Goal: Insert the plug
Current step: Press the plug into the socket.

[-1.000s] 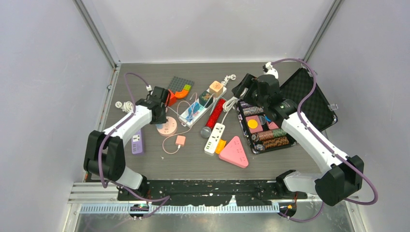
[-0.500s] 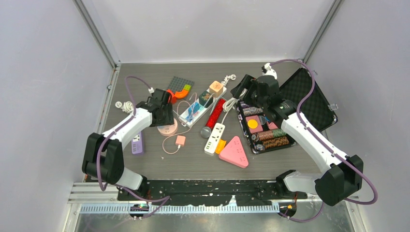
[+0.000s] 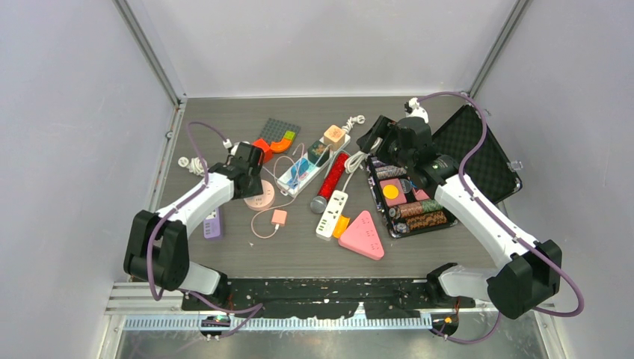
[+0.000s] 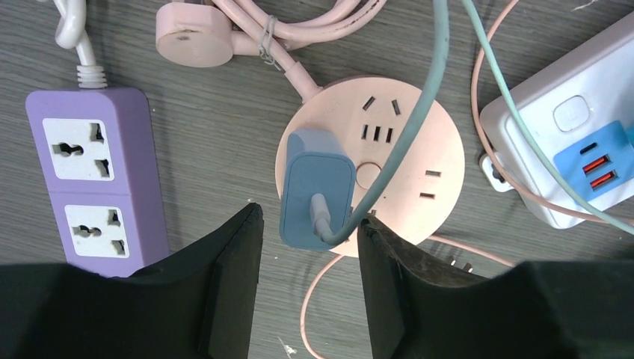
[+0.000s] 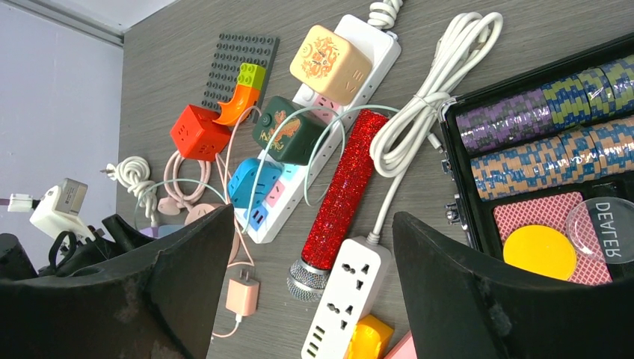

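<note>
1. Pale lilac-grey walls close in a dark grey wood-grain table point(image 3: 299, 258) crowded with power strips, cords and toys.
2. At the left side, the left gripper point(image 4: 308, 221) hangs low over a round pink socket hub point(image 4: 407, 179).
3. Its two black fingers point(image 4: 224, 284) stand apart, one on each side of the near end of a blue block-shaped plug point(image 4: 316, 187). A thin strip of table shows between the plug and the left-hand finger. On the other side I cannot tell whether the finger touches it.
4. The blue plug sits flat on the hub's left part, and a teal cable point(image 4: 430, 97) curves out of it across the hub.
5. A purple two-outlet power strip point(image 4: 90, 187) lies just left of the hub, and a white strip carrying a blue USB block point(image 4: 594, 153) lies to its right.
6. The right gripper point(image 5: 314, 221) hovers at the far middle of the table, fingers spread wide with nothing between them.
7. Below it lie a red glitter microphone point(image 5: 340, 194) and a white multi-socket strip point(image 5: 348, 299).
8. An open black case point(image 3: 482, 153) of poker chips sits to its right.
</note>
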{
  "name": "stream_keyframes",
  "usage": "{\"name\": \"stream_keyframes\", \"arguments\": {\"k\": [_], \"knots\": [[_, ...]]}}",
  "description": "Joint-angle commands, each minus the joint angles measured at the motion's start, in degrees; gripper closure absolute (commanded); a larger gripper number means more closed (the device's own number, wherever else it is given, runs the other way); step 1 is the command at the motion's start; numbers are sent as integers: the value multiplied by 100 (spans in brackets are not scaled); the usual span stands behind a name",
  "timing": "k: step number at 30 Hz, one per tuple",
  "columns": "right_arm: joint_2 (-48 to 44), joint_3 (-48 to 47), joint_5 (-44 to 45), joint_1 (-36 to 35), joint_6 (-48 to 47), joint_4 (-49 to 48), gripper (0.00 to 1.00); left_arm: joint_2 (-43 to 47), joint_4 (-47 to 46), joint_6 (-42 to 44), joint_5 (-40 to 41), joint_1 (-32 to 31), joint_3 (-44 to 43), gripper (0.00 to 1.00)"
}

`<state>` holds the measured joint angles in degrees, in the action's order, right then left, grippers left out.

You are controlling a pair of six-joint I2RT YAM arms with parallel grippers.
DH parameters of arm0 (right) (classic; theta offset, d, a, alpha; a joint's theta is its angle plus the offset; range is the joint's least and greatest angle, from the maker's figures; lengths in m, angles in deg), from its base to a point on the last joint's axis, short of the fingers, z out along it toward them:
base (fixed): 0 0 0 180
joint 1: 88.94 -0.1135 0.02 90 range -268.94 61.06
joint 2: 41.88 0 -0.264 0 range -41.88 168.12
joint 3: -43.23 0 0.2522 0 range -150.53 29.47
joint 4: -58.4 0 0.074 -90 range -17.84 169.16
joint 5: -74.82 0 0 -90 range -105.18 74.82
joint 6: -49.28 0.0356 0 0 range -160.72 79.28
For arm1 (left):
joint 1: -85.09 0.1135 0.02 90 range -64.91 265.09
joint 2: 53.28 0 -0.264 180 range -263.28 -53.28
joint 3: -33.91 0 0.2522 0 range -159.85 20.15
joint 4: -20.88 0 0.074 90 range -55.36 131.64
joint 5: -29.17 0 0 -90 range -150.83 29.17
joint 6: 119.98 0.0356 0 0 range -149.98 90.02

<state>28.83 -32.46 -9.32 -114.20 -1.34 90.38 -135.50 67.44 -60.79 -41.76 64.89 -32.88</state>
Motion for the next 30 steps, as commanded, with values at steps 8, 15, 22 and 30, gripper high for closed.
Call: {"name": "stream_keyframes", "arguments": {"k": [8,15,22,30], "knots": [[19,-178,-94,21,-458,-98,18,370,-312,40,161,-18,-90,43],[686,-1064,118,-626,-948,477,18,1574,284,136,394,-18,-10,31],[1693,-2366,778,-2072,-1157,990,20,2892,1331,337,1130,-18,-568,10],[3327,-3766,1855,-3456,-885,1047,16,4243,1502,648,1536,-18,-892,1]]}}
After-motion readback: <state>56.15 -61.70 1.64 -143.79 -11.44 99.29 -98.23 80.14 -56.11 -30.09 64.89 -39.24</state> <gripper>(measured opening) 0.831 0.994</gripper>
